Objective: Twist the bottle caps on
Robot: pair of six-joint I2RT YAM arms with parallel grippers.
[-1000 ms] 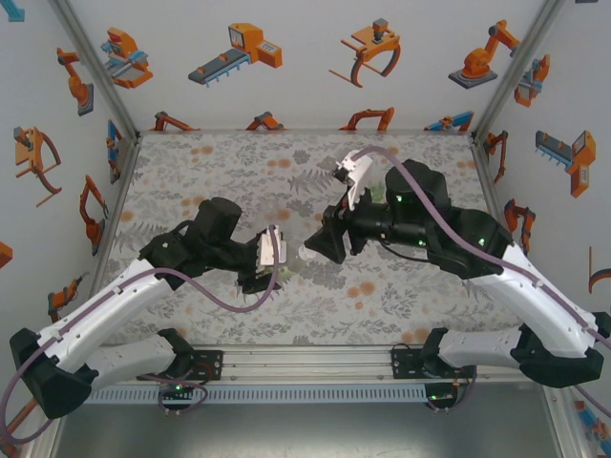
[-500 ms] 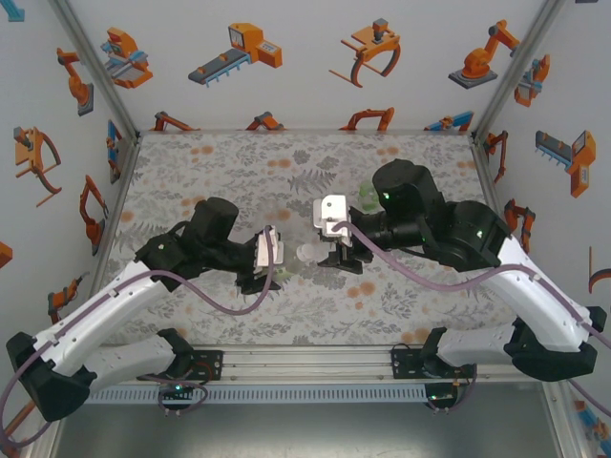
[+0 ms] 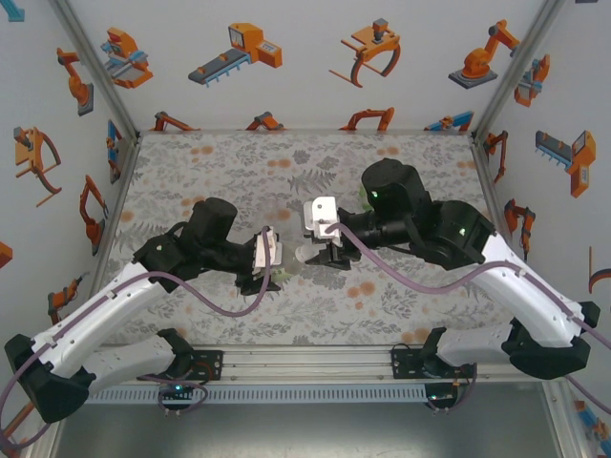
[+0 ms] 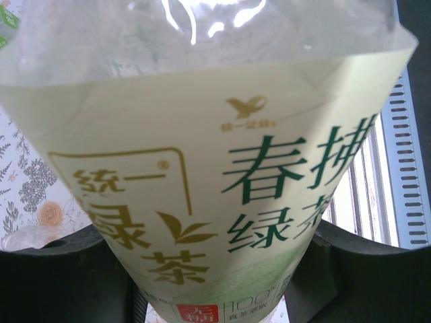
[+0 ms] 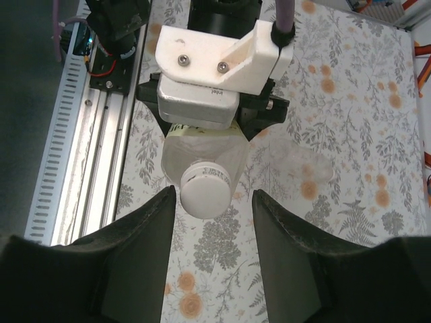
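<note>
The white cap point(image 5: 207, 190) sat on the neck of the slim bottle point(image 4: 202, 188). The bottle lay about level, with its long axis running left to right across the table point(image 3: 210, 162) and the cap end toward the right edge. It was near the middle, closer to the near edge. The left gripper point(image 3: 271, 271) was clamped on the labelled body. The right gripper point(image 5: 214, 195) stood partly open, one finger on each side of the cap with small gaps.

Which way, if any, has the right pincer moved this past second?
Yes. The right pincer has rolled: its white camera mount swung from nearer the floral mat's far edge toward the near rail, edging left toward the white cap.
</note>
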